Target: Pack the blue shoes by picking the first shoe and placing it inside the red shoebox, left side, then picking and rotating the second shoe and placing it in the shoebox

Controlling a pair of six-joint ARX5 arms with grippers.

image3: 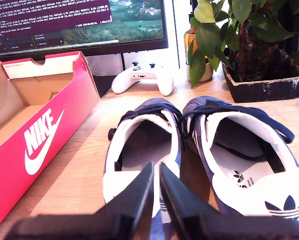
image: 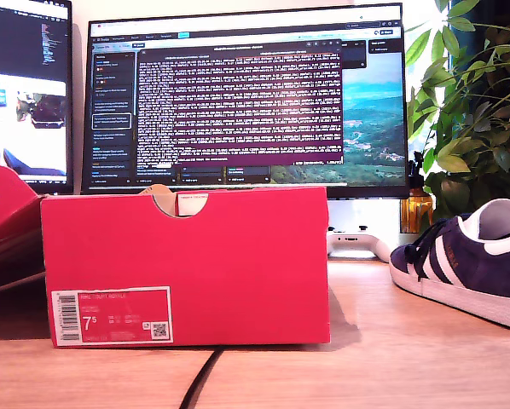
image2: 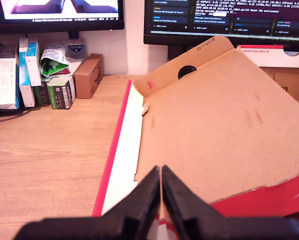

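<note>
While above shoes (image3: 199,150), second hand (image3: 156,172) hovers (closed).

Blue shoes (image3: 199,150) beside open red shoebox (image: 185,264)

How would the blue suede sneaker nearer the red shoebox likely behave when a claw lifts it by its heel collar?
The sneaker would probably flex: its suede upper and padded white collar look soft. It may tip toe-down, since its long sole reaches well past the heel. It likely won't roll, as it sits flat on the wooden desk.
</note>
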